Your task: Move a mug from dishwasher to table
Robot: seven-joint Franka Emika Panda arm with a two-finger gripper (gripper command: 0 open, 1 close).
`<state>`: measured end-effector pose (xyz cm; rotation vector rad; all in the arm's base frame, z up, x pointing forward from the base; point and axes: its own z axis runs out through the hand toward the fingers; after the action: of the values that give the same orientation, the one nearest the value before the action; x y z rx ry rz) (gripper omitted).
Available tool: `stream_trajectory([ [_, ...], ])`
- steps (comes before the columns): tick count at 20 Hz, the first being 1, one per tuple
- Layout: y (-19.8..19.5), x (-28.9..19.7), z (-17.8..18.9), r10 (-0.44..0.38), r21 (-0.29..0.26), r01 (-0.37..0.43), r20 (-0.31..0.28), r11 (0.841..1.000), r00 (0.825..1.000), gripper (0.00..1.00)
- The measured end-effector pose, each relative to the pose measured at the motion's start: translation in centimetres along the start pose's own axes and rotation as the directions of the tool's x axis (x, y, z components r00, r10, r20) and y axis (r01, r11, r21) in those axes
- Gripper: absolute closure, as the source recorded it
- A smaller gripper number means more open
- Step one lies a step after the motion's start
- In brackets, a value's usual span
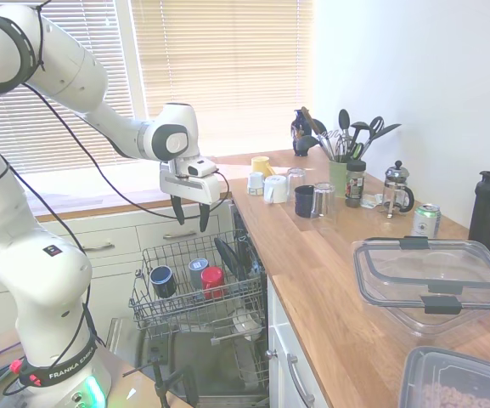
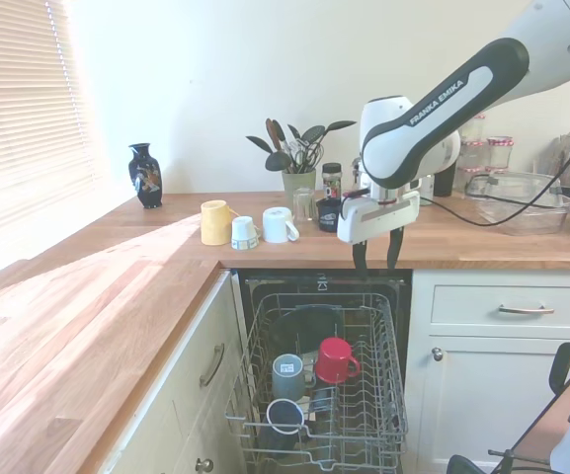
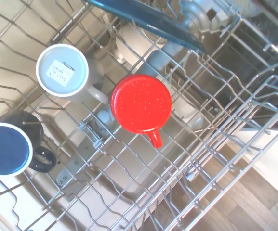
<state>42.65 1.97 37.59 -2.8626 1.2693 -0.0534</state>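
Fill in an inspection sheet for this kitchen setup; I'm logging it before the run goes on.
Surface: wooden table, bare strip by the edge.
Job's things: dark mug upside down in the dishwasher rack, beside a grey-blue mug and a red mug.
Clutter: cups, utensil pot, French press, can, plastic containers.
Claw: claw open, empty, above the rack.
Cables: black, along the arm.
Surroundings: window blinds, white wall.
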Motion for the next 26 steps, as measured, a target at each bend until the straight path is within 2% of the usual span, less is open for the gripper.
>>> stream_trajectory([
  [4, -0.3, 0.0, -0.1, -0.046, 0.01, 0.046, -0.02, 0.999, 0.999, 0.0],
  [7, -1.0, -0.4, 0.2, -0.104, -0.008, 0.103, -0.039, 0.995, 0.994, 0.0],
  [12, -3.5, -1.1, 3.8, -0.199, -0.05, 0.197, -0.039, 0.979, 0.979, 0.0],
  [17, -7.8, -3.0, 9.4, -0.338, -0.121, 0.331, -0.042, 0.936, 0.94, 0.0],
  [23, -12.1, -5.3, 15.5, -0.451, -0.205, 0.436, -0.028, 0.876, 0.892, 0.0],
  [26, -13.6, -6.6, 18.1, -0.494, -0.224, 0.477, -0.024, 0.85, 0.869, 0.0],
])
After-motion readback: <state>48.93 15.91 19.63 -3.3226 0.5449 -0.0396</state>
